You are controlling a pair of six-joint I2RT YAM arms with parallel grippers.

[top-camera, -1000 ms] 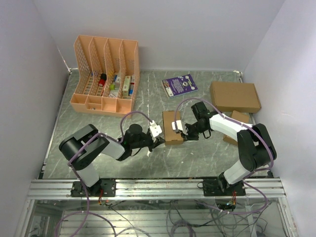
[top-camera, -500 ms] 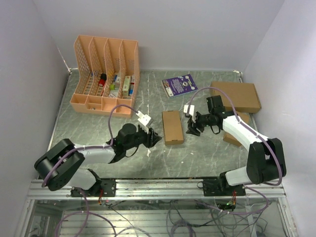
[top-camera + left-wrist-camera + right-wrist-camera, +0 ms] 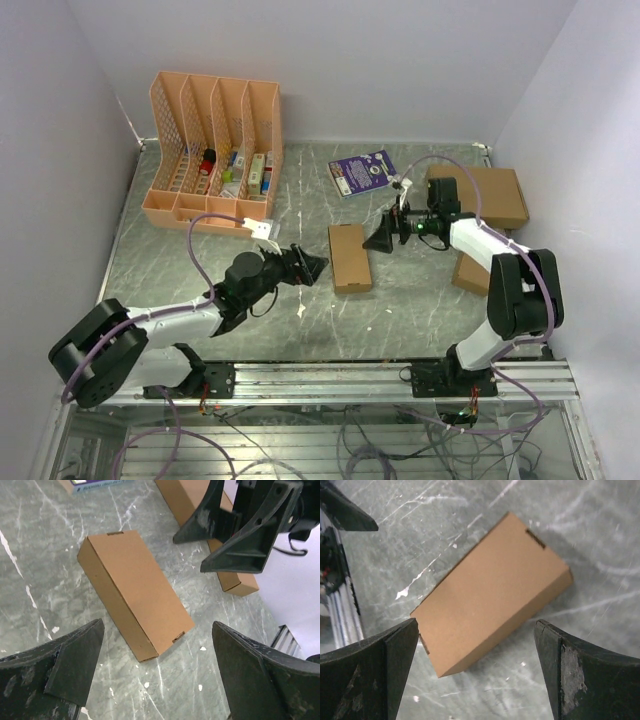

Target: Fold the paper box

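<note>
The paper box is a slim brown closed carton lying flat on the marbled table. My left gripper hovers just to its left, jaws wide open and empty. My right gripper hangs off the carton's upper right, also open and empty. In the left wrist view the paper box lies ahead of the left gripper, with the right gripper beyond it. The right wrist view has the paper box lying below the right gripper, touching neither finger.
A pink file organizer stands at the back left. A purple booklet lies at the back centre. A large flat brown box sits at the back right, and another small brown carton lies partly under the right arm.
Both grippers were shut against the paper box a second ago; both have opened wide and drawn back, left to the left, right to the back right. The box stays put.
</note>
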